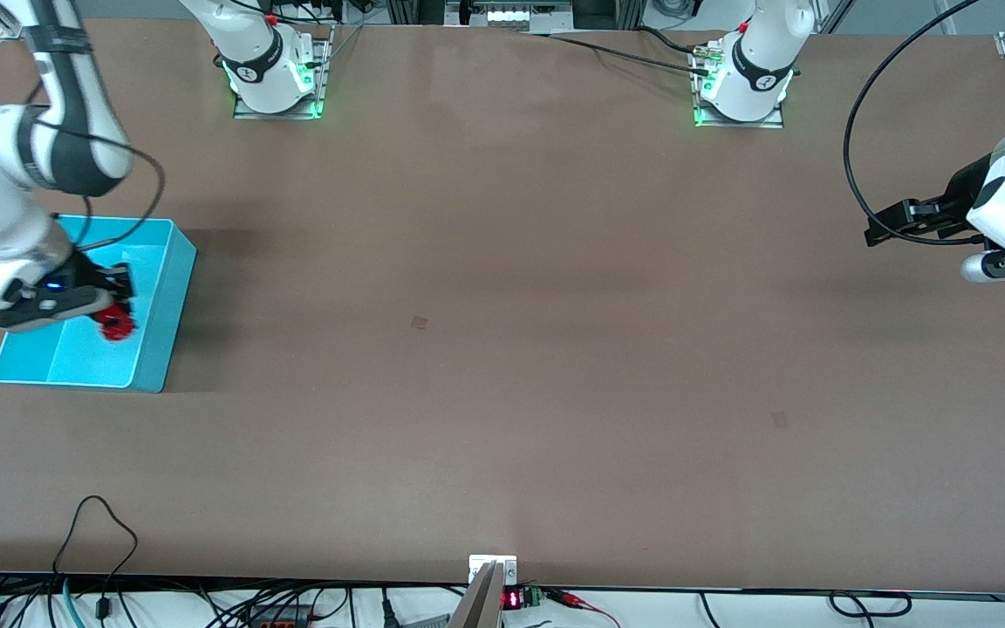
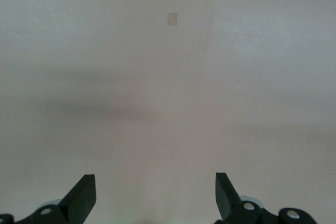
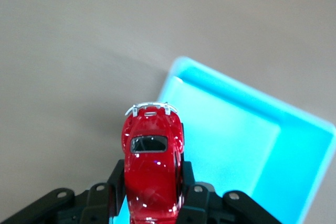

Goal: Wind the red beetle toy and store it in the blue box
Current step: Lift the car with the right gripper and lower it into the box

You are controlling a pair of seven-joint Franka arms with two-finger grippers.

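Hovering over the blue box (image 1: 173, 288) with the catch!
Right gripper (image 1: 110, 318) clamps the red beetle toy (image 3: 152, 169) above its floor; left gripper (image 2: 156, 195) waits, fingers spread, over bare table (image 1: 502, 349).

In the front view, the right gripper (image 1: 110, 307) and its arm cover part of the blue box (image 1: 164, 296), at the left of the frame. The red beetle toy (image 1: 117, 324) looks blurry there. In the right wrist view, the toy's front end is cut off at the bottom edge.
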